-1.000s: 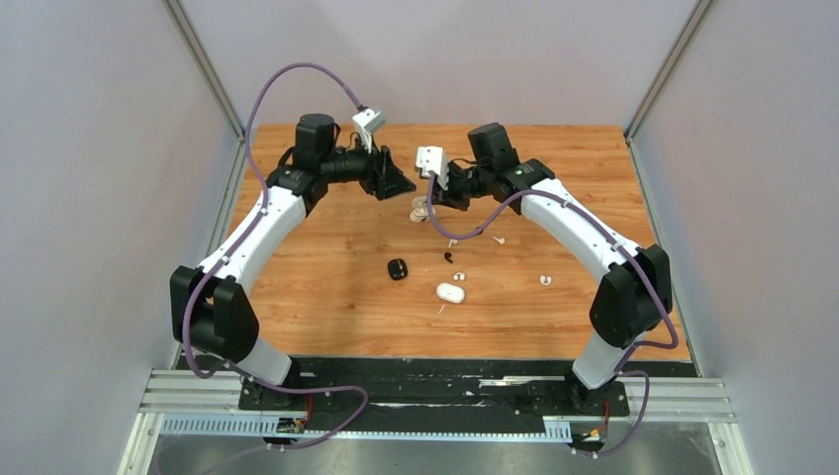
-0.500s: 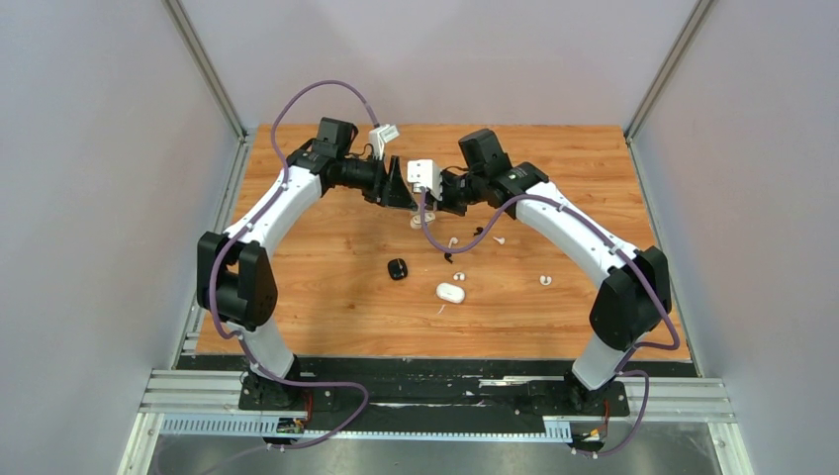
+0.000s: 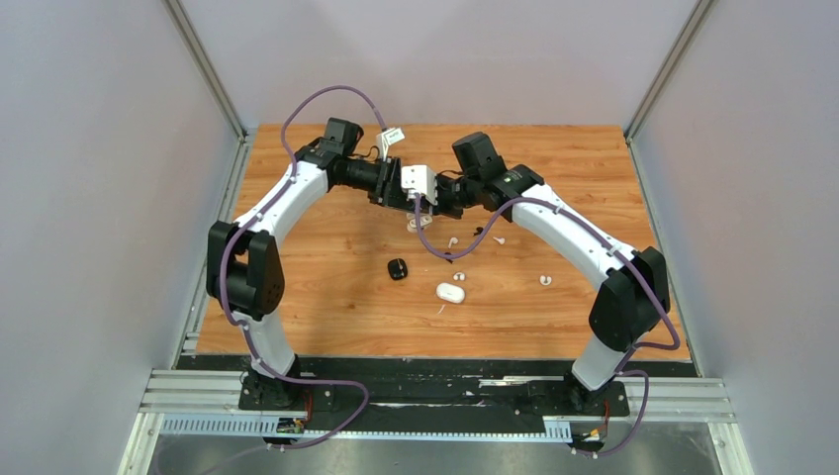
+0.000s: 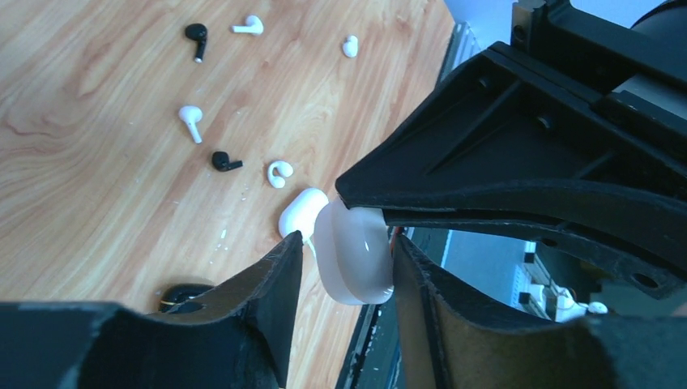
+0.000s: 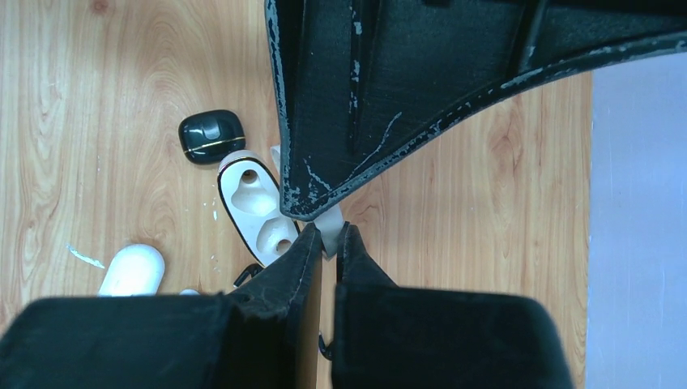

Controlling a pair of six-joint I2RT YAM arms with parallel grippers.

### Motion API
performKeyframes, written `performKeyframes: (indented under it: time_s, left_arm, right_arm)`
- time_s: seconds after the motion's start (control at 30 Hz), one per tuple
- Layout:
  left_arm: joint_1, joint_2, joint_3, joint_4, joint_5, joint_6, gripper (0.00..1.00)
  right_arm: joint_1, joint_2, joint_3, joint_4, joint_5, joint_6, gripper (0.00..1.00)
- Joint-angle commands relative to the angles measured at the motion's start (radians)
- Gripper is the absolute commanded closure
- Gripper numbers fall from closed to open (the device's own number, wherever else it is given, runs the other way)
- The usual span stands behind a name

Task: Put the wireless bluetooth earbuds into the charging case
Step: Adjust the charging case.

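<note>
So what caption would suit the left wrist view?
Left end effector straddles a white charging case pinched by the right end effector.

White arm shells [image 3: 282,203], black joint housings [image 3: 245,277], looping purple cables [image 3: 326,91], scuffed matte-black pincer fingers [image 5: 340,97]

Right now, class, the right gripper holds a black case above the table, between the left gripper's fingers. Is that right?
Not quite: the case is white, not black. The left wrist view shows the right gripper holding it above the table, between the left gripper's fingers.
</note>
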Motion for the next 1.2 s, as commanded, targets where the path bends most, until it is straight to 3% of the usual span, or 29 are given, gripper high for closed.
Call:
performKeyframes:
  time_s: [0.0,0.27,0.43,0.63,0.77,1.07,1.17]
  left_arm:
    - [-0.005,0.012,0.050,-0.018,0.060,0.017,0.51]
    - [-0.004,0.039,0.077,-0.057,0.082,0.037,0.64]
    - [-0.007,0.070,0.107,-0.112,0.074,0.056,0.58]
    - [-0.008,0.077,0.115,-0.123,0.072,0.058,0.62]
    - [-0.008,0.091,0.130,-0.149,0.094,0.076,0.70]
    - [-0.008,0.104,0.140,-0.166,0.115,0.091,1.00]
    - [-0.006,0.098,0.137,-0.163,0.103,0.093,1.00]
  right_arm:
    - [0.009,-0.021,0.040,0.022,-0.002,-0.016,1.00]
    - [0.010,-0.016,0.036,0.038,0.006,-0.009,1.00]
    - [0.016,-0.016,0.037,0.047,0.012,-0.007,1.00]
    - [0.018,-0.013,0.034,0.052,0.018,-0.004,1.00]
    - [0.019,-0.013,0.030,0.065,0.030,0.002,1.00]
    - [0.025,-0.011,0.021,0.089,0.037,0.041,1.00]
    - [0.027,-0.012,0.021,0.091,0.045,0.070,0.86]
